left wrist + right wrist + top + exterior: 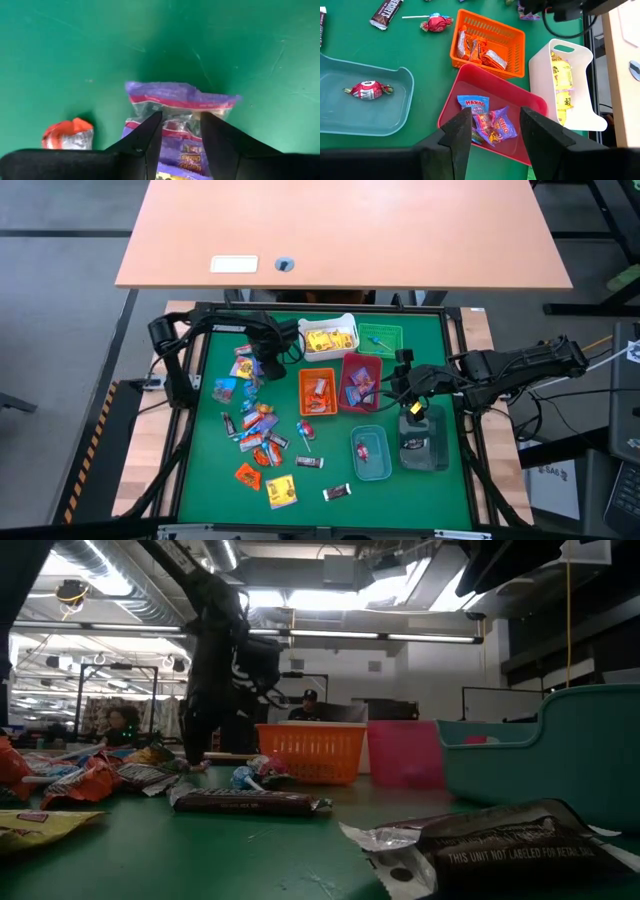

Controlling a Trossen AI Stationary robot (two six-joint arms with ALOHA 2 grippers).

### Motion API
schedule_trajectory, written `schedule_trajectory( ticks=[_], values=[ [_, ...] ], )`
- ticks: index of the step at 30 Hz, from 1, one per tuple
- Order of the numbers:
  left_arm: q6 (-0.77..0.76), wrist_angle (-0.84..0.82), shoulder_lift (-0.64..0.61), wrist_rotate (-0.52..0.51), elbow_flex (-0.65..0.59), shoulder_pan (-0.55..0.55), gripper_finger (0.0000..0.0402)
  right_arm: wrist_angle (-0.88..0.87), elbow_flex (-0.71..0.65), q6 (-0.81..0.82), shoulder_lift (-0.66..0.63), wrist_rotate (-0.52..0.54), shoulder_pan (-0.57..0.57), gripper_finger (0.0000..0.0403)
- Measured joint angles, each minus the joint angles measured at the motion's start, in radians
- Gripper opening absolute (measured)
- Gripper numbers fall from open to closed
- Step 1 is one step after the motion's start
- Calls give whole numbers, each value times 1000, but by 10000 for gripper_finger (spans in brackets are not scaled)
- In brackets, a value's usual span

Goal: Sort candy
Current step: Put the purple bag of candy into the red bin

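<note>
Many small wrapped candies (262, 432) lie loose on the green mat's left half. My left gripper (262, 368) is low over them, fingers pointing down and open (181, 120). The fingers stand over a purple wrapped packet (182, 97) that lies flat on the mat, with a red sweet (67, 135) beside it. My right gripper (398, 385) hovers open and empty (495, 120) above the red bin (470, 80), which holds blue and purple packets (490, 122). In the low view the left arm (215, 670) reaches down to the mat. My left gripper comes from above, and its two fingertips (155, 127) stand apart over the middle of the purple packet (181, 107), which lies flat on the mat. I cannot tell whether they touch it.
A white bin (330, 335) with yellow sweets, a green bin (382, 338), an orange bin (318, 392), a clear teal bin (370, 452) with a red sweet, and a dark bin (423, 442) stand mid-table. Chocolate bars (337, 493) lie near the front edge.
</note>
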Motion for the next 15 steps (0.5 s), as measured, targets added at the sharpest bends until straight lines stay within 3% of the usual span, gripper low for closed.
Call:
schedule_trajectory(
  ticks=[8, 15],
  values=[
    [2, 9, 32, 1, 3, 0, 116, 0, 0, 1, 0, 0, 0, 166],
    [2, 15, 33, 4, 2, -1, 45, 0, 0, 2, 0, 0, 0, 166]
  ],
)
